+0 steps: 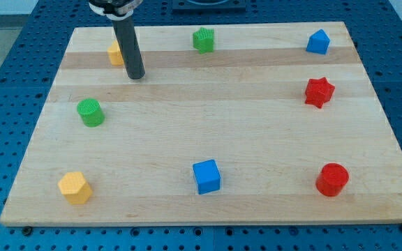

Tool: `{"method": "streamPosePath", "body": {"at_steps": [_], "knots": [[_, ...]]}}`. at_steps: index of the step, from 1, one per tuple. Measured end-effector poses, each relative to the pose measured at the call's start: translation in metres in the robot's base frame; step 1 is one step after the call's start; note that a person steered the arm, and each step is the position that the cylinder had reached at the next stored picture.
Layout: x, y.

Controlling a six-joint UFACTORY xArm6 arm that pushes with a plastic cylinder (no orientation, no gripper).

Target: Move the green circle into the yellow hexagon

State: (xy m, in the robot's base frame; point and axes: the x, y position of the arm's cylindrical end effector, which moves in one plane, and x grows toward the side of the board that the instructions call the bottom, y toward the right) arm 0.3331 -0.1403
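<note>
The green circle (90, 112) stands on the wooden board (208, 125) at the view's left, mid height. The yellow hexagon (74, 187) sits near the view's bottom left corner, below the green circle and apart from it. My tip (135, 75) rests on the board near the view's top left, above and to the right of the green circle, not touching it. A second yellow block (116, 53) lies just left of the rod, partly hidden by it.
A green star-like block (203, 40) sits at the top centre. A blue block (318, 42) is at the top right, a red star (319, 92) below it. A blue cube (206, 176) is at bottom centre, a red cylinder (332, 179) at bottom right.
</note>
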Motion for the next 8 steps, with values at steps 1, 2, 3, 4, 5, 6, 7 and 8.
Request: {"method": "streamPosePath", "body": {"at_steps": [1, 2, 3, 4, 5, 6, 7, 8], "knots": [[-0.030, 0.001], [-0.044, 0.001], [-0.044, 0.000], [-0.044, -0.014], [-0.044, -0.029], [-0.044, -0.036], [-0.044, -0.036], [0.010, -0.037]]}}
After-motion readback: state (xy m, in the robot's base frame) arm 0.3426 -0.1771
